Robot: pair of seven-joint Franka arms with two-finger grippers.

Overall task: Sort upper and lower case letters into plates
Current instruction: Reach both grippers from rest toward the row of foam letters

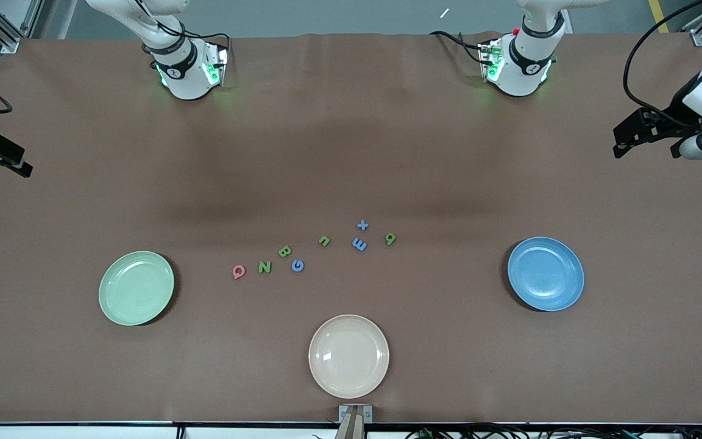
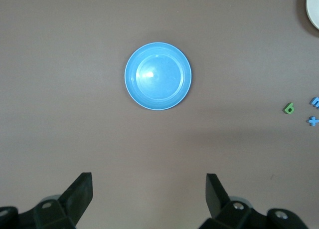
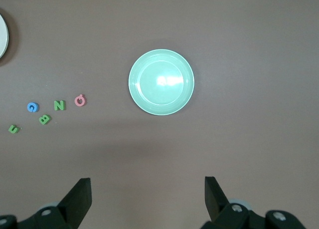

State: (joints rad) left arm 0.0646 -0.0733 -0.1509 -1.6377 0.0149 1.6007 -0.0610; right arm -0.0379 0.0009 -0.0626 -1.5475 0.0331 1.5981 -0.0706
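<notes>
The left hand (image 2: 148,196) is hanging with its fingers spread wide and gripping nothing, over bare brown worktop (image 1: 351,152) at the left arm's end, with the medium blue round shallow plate (image 2: 158,76) lying directly in its wrist view. The right hand (image 3: 147,199) is likewise hanging spread wide and empty over the right arm's end of the worktop, with the pale green round shallow plate (image 3: 161,82) in its wrist view. Both plates are sitting empty on the worktop, well apart. Between them the eight small foam letter pieces are lying flat in a loose row: running from the green plate's end, a pink Q (image 1: 239,271), a green N (image 1: 264,266), a green B (image 1: 285,250) with a blue G (image 1: 297,265) just beside it, a green u (image 1: 324,241), a blue m (image 1: 359,244), a blue cross-shaped piece (image 1: 362,225) just farther from the front camera than the m, and a green piece reading as a g or 6 (image 1: 390,239). None is touching a plate. A cream-beige round plate (image 1: 348,356) is resting empty nearer the front camera than the letters.
</notes>
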